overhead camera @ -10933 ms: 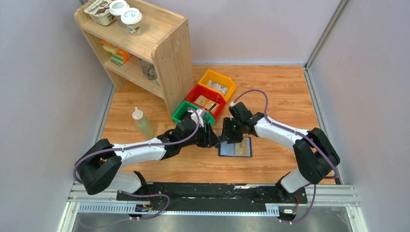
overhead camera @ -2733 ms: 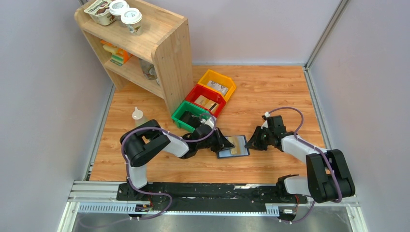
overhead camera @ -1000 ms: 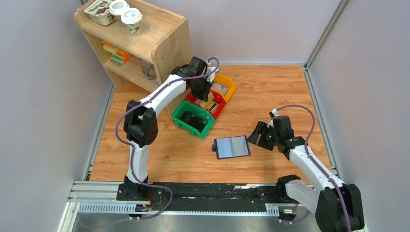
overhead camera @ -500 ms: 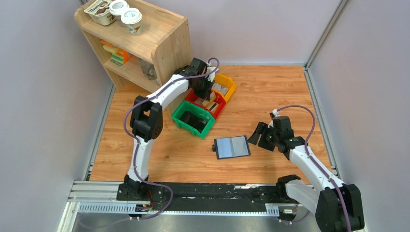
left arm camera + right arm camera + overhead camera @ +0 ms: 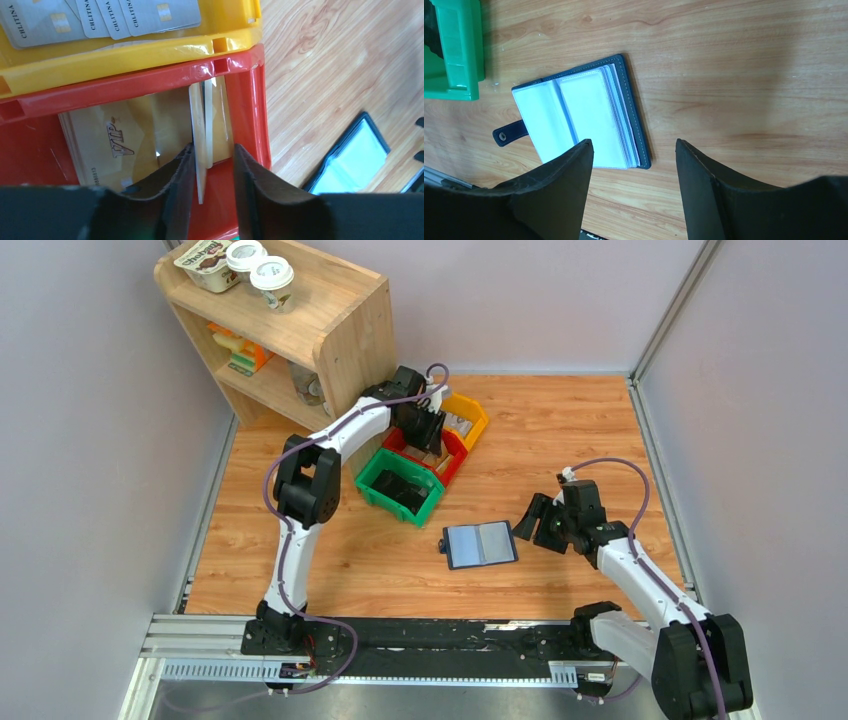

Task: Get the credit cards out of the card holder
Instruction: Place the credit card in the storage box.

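The navy card holder [image 5: 480, 545] lies open on the wooden table, grey sleeves up and strap tab to the left; it also shows in the right wrist view [image 5: 579, 120] and the left wrist view [image 5: 350, 155]. My left gripper [image 5: 432, 435] hangs over the red bin [image 5: 447, 462]. Its jaws [image 5: 210, 150] stand a little apart, with a tan credit card [image 5: 200, 165] edge-on between them, against the left finger only. A second card [image 5: 209, 130] stands edge-on beside it. My right gripper [image 5: 530, 520] is open and empty just right of the holder [image 5: 631, 145].
The red bin [image 5: 150, 82] holds a gold VIP card [image 5: 115, 135]. The yellow bin [image 5: 470, 410] behind it holds several grey cards [image 5: 115, 15]. A green bin [image 5: 400, 490] sits in front. A wooden shelf [image 5: 300, 330] with cups stands at the back left.
My left arm has left the card holder and swung to the red bin, then dropped slightly over it. The right gripper has drawn back to the right of the holder and stayed.
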